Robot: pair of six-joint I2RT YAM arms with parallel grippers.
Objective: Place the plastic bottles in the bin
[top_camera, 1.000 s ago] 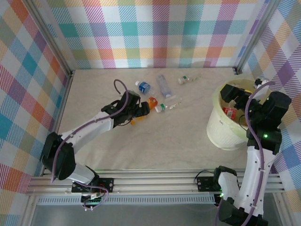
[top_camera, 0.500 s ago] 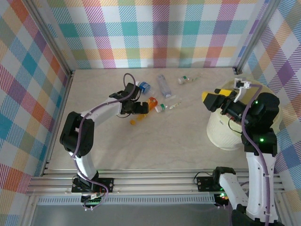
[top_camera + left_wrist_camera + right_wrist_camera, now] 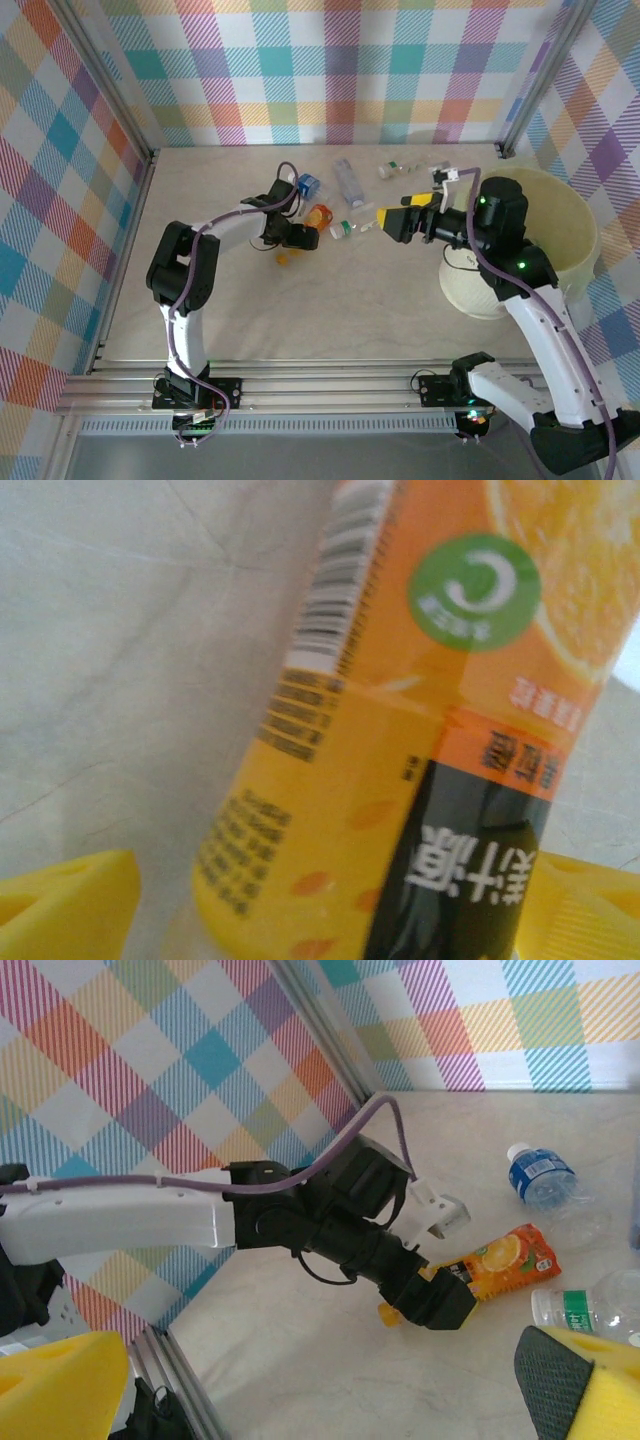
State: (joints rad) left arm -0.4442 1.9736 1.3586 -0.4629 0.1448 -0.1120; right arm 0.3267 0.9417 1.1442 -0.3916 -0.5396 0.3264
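Orange bottle [image 3: 400, 730] lies on the table [image 3: 350, 310], both ends cut off in the left wrist view; left gripper [image 3: 300, 236] pads [image 3: 60, 900] straddle it, one gap showing. Right gripper [image 3: 400, 218], spread and empty, has swung off the bin [image 3: 475, 290]

The orange juice bottle [image 3: 400, 730] in the left wrist view bears a barcode, a green round badge with a white crescent mark, and large white Chinese characters on a black band, seen upside down and too blurred to read surely. Its fine print is illegible. The lettering on the blue-labelled bottle [image 3: 540, 1172] is too small to read
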